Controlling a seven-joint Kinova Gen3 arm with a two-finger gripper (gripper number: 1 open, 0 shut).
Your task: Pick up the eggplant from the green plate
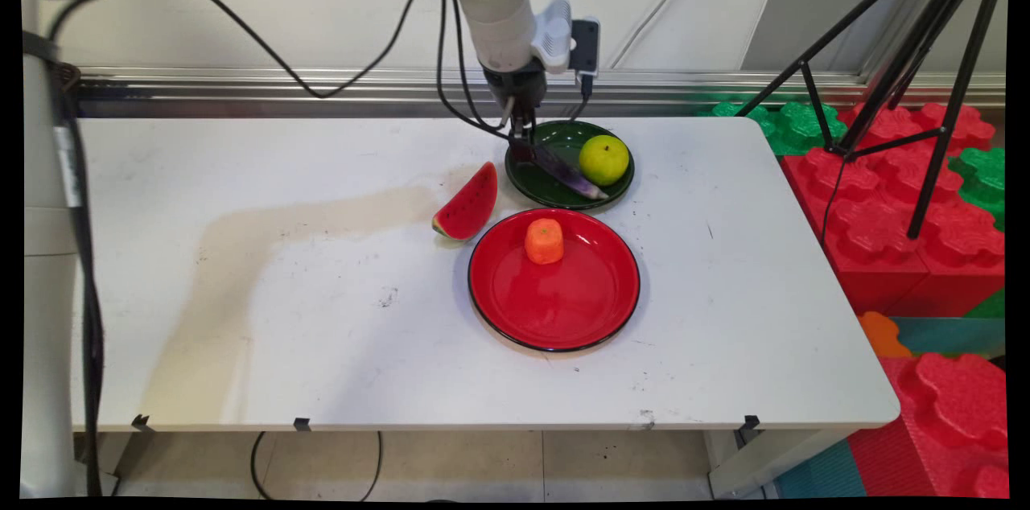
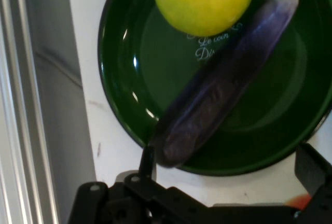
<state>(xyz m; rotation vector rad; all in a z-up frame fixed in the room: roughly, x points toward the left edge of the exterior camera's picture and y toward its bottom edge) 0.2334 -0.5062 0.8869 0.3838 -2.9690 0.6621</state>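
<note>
Hovering at the green plate's (image 1: pixel 537 182) far-left rim, the gripper (image 1: pixel 521 133) is open above the eggplant's (image 1: pixel 563 170) end beside the yellow fruit (image 1: pixel 603 159).

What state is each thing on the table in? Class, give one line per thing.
gripper: low over the green plate's far rim, at the eggplant's end; open.
eggplant: lying across the green plate.
yellow-green fruit: upright on the green plate.
carrot piece: standing on the red plate.
watermelon slice: on the table, beside both plates.
</note>
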